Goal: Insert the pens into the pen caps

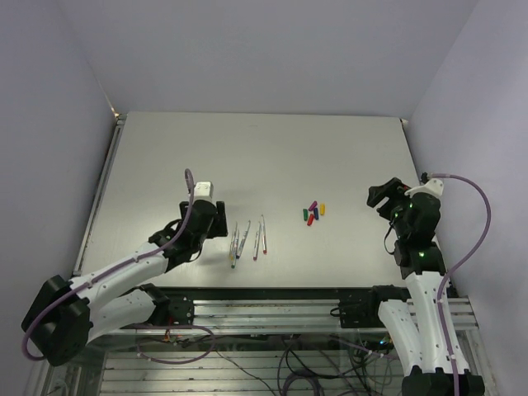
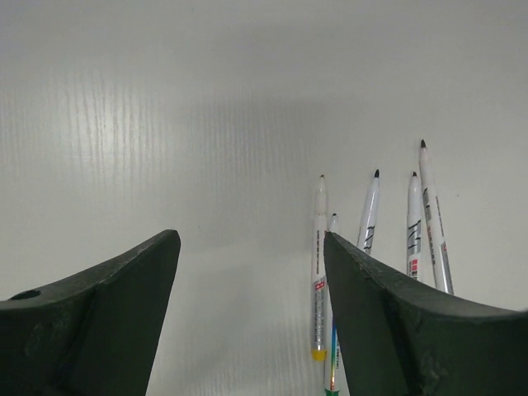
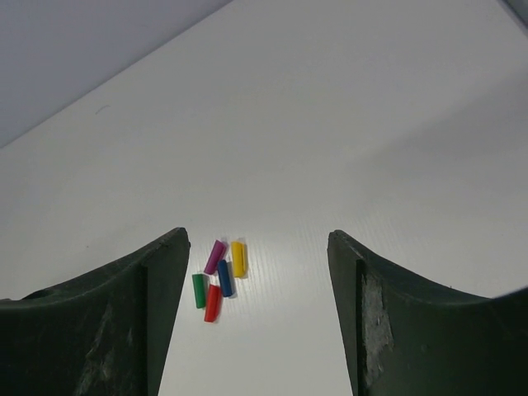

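Pale worktop (image 1: 264, 148) carries it all. Left hand (image 2: 252, 247) hangs low, fingers spread wide, nothing between. The pens (image 2: 371, 223) lie just ahead & off to its right, tips pointing away, partly hidden by the right finger. Right hand (image 3: 257, 243) is also wide & empty. The pen caps (image 3: 219, 276) sit bunched ahead of it, nearer its left finger. Looks like the approach step, nothing picked yet. Next, prob.: left hand shifts right onto one pen, right hand drops fwd onto one cap. They're packed tight, so singling one out needs care.
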